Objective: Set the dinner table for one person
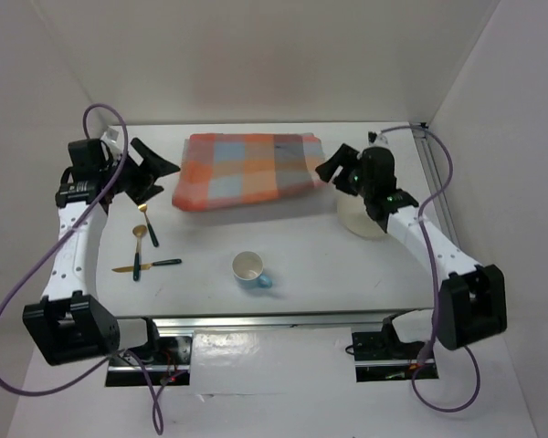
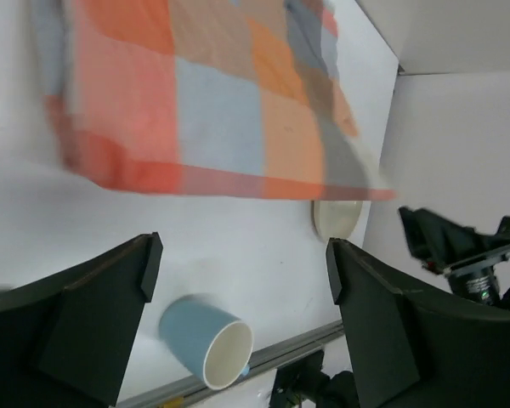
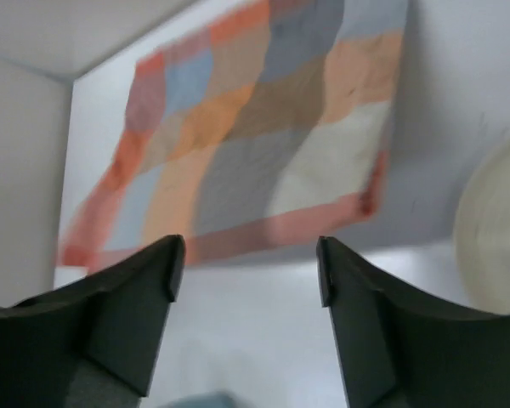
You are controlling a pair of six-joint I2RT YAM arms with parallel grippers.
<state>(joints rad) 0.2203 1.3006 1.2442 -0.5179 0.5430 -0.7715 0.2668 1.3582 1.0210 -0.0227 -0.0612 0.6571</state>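
Observation:
On the white dinner table [image 1: 320, 265] an orange-grey-blue checked mat [image 1: 245, 169] is still settling at the back middle. My left gripper [image 1: 163, 168] hovers open just off the mat's left edge, with nothing between its fingers. At the mat's right edge my right gripper [image 1: 331, 170] is open and empty too. In the left wrist view the mat [image 2: 212, 93] fills the top, and the left gripper [image 2: 242, 263] frames table with the blue cup on it. From the right wrist, the mat [image 3: 255, 136] lies beyond the right gripper [image 3: 248, 263].
A blue cup [image 1: 251, 270] [image 2: 206, 340] stands front centre. A cream plate [image 1: 358, 222] [image 2: 336, 218] [image 3: 497, 229] sits at the right, partly under my right arm. Gold-and-teal cutlery, two spoons [image 1: 144, 234] and a knife [image 1: 146, 266], lies at the left. Aluminium rails [image 1: 283, 319] edge the table.

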